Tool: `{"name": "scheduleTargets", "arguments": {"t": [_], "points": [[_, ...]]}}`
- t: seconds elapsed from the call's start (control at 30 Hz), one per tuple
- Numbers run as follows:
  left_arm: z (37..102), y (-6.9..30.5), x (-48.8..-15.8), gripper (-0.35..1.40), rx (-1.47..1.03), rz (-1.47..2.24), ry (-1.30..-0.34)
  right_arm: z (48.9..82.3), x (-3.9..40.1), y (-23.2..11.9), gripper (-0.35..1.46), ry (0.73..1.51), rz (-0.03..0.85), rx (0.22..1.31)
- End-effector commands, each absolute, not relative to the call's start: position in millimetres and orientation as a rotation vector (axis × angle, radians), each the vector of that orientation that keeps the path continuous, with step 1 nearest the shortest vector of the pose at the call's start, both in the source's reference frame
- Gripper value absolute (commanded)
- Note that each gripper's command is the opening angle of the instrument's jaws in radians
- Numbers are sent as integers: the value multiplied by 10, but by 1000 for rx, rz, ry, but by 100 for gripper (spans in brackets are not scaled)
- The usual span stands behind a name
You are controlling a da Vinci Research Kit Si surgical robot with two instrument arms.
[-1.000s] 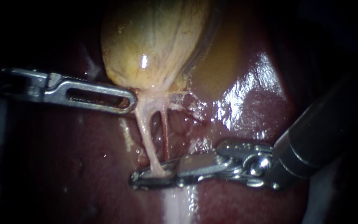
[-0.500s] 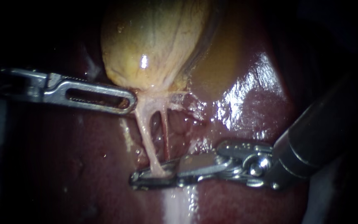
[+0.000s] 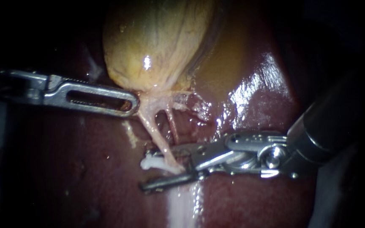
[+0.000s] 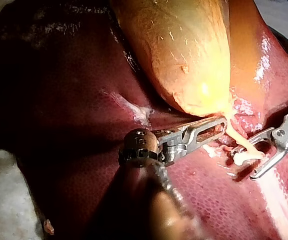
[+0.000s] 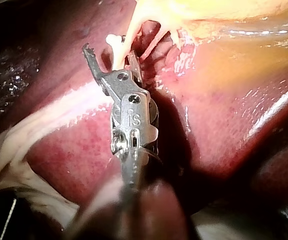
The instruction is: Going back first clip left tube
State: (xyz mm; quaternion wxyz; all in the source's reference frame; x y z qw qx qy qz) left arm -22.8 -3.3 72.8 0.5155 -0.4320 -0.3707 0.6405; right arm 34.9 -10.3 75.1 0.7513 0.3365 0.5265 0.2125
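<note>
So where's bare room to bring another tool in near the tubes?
Bare liver below the left instrument, up to the clip. Also the shiny liver between gallbladder and right instrument. Crowded under the gallbladder: both tubes, the clip and the right instrument's open jaws.

Glare streaks the liver (image 3: 254, 88); edges fall dark.

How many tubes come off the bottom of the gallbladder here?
2. The left tube, pale and thicker, runs from the gallbladder down to a white clip. The right tube, thin and reddish, lies close beside it. Others may be hidden in the tissue.
</note>
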Motion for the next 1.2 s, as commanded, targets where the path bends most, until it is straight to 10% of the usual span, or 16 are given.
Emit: {"name": "scheduleTargets", "arguments": {"t": [0.03, 1.2], "points": [[728, -32, -227, -35, -1038, 1539, -891, 750, 346, -101, 49, 1151, 462, 736], [731, -34, -228, -35, -1039, 1540, -889, 689, 233, -38, 50, 1188, 381, 654]]}}
